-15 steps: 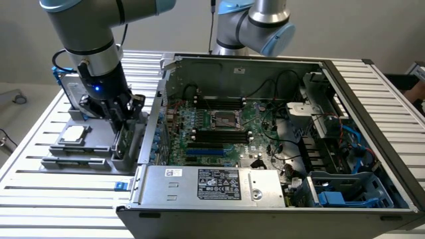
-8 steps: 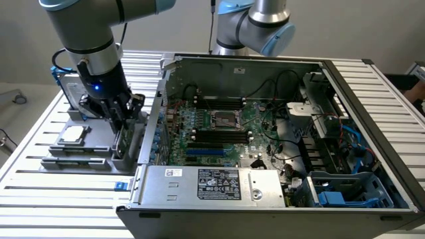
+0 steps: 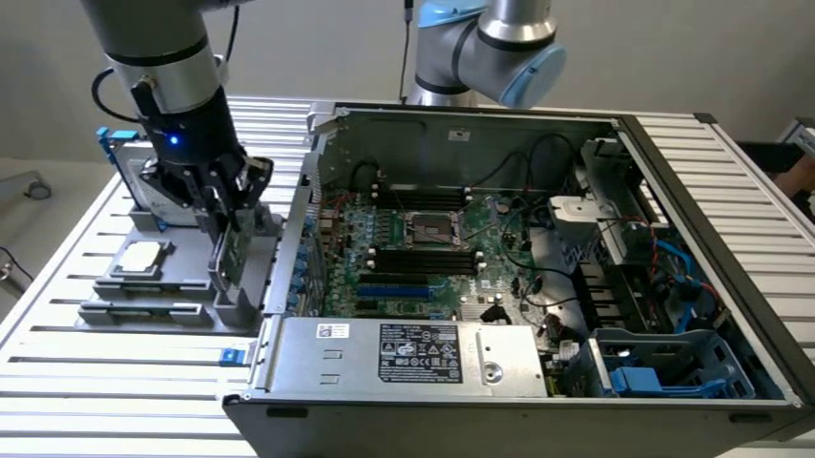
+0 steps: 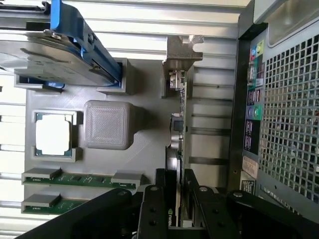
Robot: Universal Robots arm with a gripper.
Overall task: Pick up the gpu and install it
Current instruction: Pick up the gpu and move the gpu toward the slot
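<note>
1. Just above the gray holder (image 3: 140, 315), at the exterior view's left of the open computer case (image 3: 713, 191), the gpu (image 4: 178, 129) hangs on edge, lifted out of its slot.
2. Its long axis runs alongside the case wall, with the silver bracket at the end away from the claw.
3. Directly above, the claw (image 4: 175, 174) straddles it, pinching both faces.

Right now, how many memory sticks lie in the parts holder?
2 memory sticks, side by side at the end of the holder: one next to the square chip, the other outermost, partly behind the gripper. More may hide there.
</note>
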